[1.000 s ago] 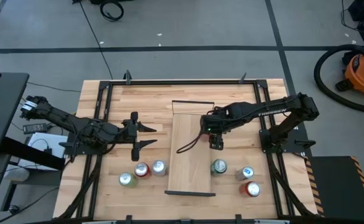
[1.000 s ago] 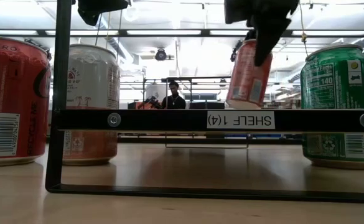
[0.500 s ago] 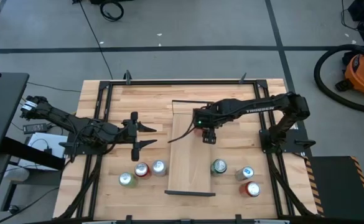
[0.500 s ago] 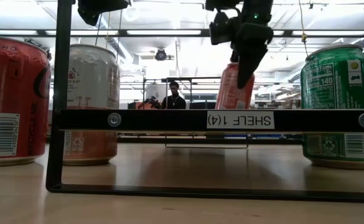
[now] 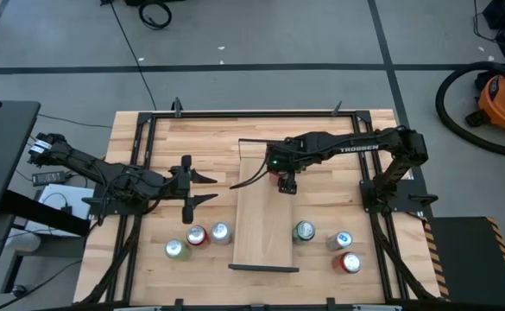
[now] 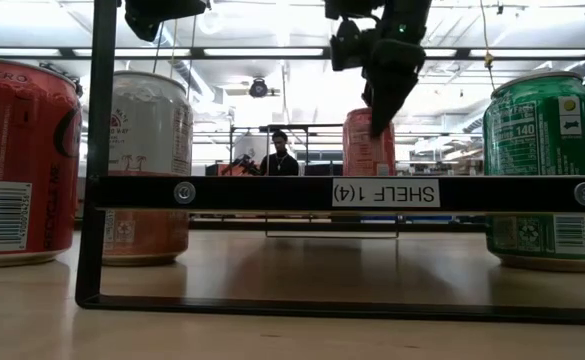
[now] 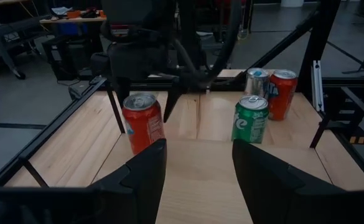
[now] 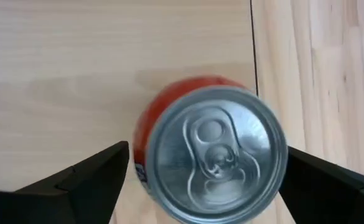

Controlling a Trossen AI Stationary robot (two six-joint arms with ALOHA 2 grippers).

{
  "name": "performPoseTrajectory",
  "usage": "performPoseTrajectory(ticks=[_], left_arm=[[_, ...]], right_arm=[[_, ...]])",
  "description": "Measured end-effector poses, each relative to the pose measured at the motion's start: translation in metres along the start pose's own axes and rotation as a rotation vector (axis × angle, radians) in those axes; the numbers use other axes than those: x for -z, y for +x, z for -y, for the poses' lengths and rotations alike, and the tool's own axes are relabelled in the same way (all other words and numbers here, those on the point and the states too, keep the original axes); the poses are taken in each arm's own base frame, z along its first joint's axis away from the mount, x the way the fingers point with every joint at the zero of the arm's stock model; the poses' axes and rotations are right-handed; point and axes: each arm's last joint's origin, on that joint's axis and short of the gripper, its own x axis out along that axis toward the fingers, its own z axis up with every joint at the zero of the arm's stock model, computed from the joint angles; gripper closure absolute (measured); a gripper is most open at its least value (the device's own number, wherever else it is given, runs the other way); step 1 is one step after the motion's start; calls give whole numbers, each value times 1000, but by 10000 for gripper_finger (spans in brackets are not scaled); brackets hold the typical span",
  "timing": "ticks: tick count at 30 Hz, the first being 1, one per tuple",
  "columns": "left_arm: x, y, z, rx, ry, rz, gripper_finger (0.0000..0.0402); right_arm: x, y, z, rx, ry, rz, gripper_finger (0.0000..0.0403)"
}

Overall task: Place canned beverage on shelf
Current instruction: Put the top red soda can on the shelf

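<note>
The right gripper [image 5: 286, 180], fingers spread apart on both sides, hangs above the red can [image 8: 210, 148] with its round silver top, standing upright on the smooth light-wood shelf [image 5: 263, 233] near its right edge, while the left gripper [image 5: 202, 188] waits open.

red can [image 7: 143, 122] | upright | on light-wood shelf [image 5: 263, 226], far half

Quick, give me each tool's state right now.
Left tool: open, empty, waiting left of the shelf.
Right tool: fingers spread either side of the red can standing on the shelf; contact cannot be told.
</note>
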Motion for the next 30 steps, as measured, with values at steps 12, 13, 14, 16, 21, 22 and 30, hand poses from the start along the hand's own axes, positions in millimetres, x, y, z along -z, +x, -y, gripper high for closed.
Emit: performPoseTrajectory(ticks=[12,13,14,16,21,22,30], left_arm=[[0,0,0,0,-10,-1,207],[0,0,0,0,-15,-1,207],[0,0,0,0,-21,-1,207],[0,0,0,0,-23,-2,207],[1,0,0,1,-45,-8,207],[1,0,0,1,-46,-8,207],[1,0,0,1,-50,-6,207]], right_arm=[[-3,-28,-22,76,-36,64,13],[-2,-28,-25,86,-37,67,13],[0,-28,-26,98,-37,62,13],[4,-26,-28,109,-23,46,13],[13,-23,-28,120,10,12,13],[14,-23,-28,120,13,8,14],[14,-30,-33,79,12,58,14]])
